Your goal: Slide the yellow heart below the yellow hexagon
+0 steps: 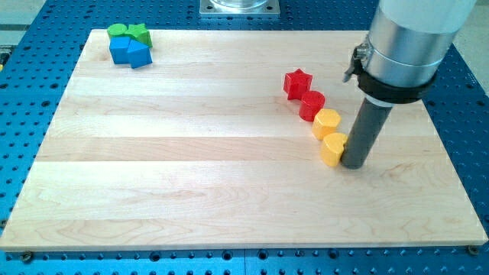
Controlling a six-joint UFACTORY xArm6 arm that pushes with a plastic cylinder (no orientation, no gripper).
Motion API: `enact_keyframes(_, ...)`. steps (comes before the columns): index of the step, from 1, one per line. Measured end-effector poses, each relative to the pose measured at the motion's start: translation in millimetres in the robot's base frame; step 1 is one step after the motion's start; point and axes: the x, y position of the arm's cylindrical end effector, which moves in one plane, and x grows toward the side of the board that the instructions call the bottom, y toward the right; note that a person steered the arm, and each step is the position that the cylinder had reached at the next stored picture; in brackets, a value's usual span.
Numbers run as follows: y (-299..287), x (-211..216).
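Observation:
The yellow heart lies right of the board's middle, just below the yellow hexagon and touching or almost touching it. My tip stands on the board right against the heart's right side. The dark rod rises from there to the grey arm body at the view's top right.
A red cylinder and a red star continue the diagonal row up and left of the hexagon. At the top left corner sit a green block, a green star and two blue blocks. The wooden board lies on a blue perforated table.

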Motion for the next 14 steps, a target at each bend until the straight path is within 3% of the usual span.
enact_keyframes(2,-5,17)
enact_keyframes(3,-1,62)
enact_keyframes(4,-38,82)
enact_keyframes(5,-86,68)
enact_keyframes(6,-86,27)
enact_keyframes(8,-63,7)
enact_keyframes(14,-23,7)
